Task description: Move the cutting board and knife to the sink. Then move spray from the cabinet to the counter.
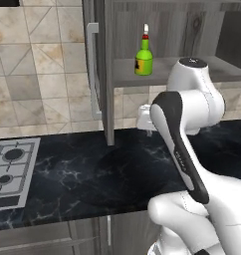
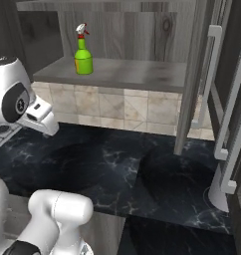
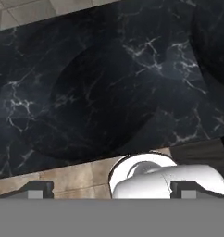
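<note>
Gripper [image 3: 112, 189] hangs with its jaws spread wide and nothing between them, pointing down at the black counter [image 3: 109, 88]. White arm [image 1: 184, 149] is folded back high over the worktop, while the spray [image 1: 144, 59] stands upright on the open cabinet's [image 1: 202, 30] shelf.

The spray bottle [image 1: 144, 59] is bright green with a yellow label, its nozzle white and red. The cabinet [image 2: 142, 30] around the bottle is dark-grey wood grain, and its long bar handle [image 1: 93, 69] is silver. Below the cabinet, the wall tiles [image 1: 38, 69] are beige and tan with a mottled stone look, some cut by diagonal lines. The counter [image 1: 92, 174] below the cabinet is black marble with thin white veins. Left of the cabinet, the hob [image 1: 10, 169] is silver with dark round burners
</note>
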